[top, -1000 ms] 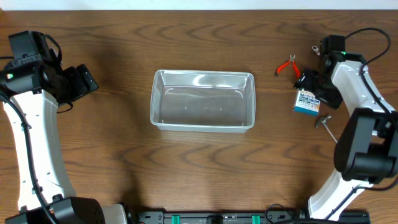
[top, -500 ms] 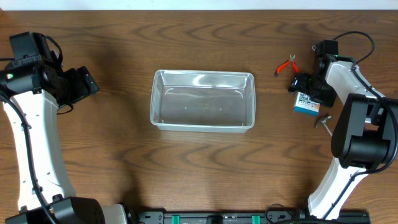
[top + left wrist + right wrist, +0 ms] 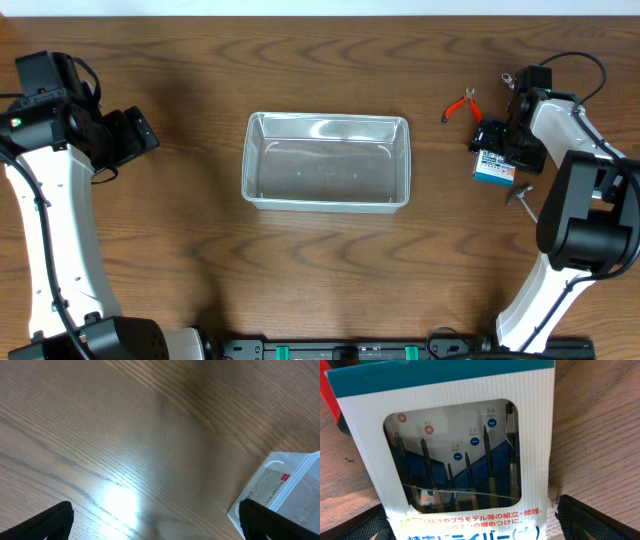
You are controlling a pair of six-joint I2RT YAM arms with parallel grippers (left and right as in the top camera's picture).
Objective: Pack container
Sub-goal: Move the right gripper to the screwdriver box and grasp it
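The container point(image 3: 327, 160), a clear rectangular bin, stands empty in the middle of the table; one of its corners point(image 3: 285, 482) shows in the left wrist view. My left gripper point(image 3: 143, 135) hangs open over bare wood left of it, its fingertips point(image 3: 42, 522) far apart and nothing between them. My right gripper point(image 3: 498, 146) is open at the far right, low over a blue-and-white screwdriver box point(image 3: 494, 167). In the right wrist view this box point(image 3: 465, 460) fills the frame, and a strip of wood shows between it and the right finger point(image 3: 600, 520).
Red-handled pliers point(image 3: 462, 105) lie just up and left of the screwdriver box. A small metal tool point(image 3: 522, 195) lies below the box near the right gripper. The table's far edge runs along the top of the overhead view.
The right wrist has swung a little left and then back over the screwdriver box, which stays where it was. The left arm and the container have not moved.
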